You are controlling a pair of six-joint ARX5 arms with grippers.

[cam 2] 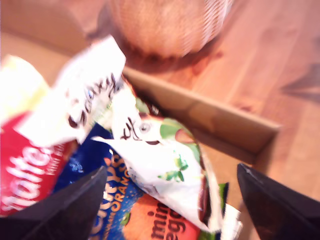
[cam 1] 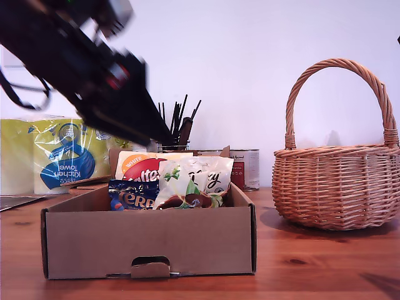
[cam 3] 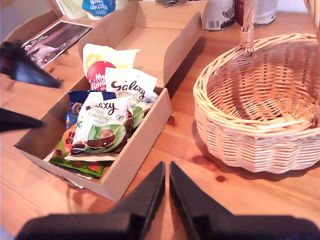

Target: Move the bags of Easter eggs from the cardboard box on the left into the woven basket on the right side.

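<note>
My first gripper (cam 2: 170, 200) hangs just above the bags of Easter eggs (cam 3: 102, 125) with its jaws spread wide and nothing between them, a white Galaxy pouch (cam 2: 165, 165) directly below. The glossy pouches lie heaped in the cardboard box (cam 1: 150, 240): white Galaxy ones on top, a dark blue Terry's bag (cam 1: 131, 199) and an orange-white Maltesers bag (cam 1: 140, 167) beside them. My second gripper (cam 3: 166, 200) hovers over the table's wood between box and woven basket (cam 1: 337, 187), jaws nearly together, holding nothing.
</note>
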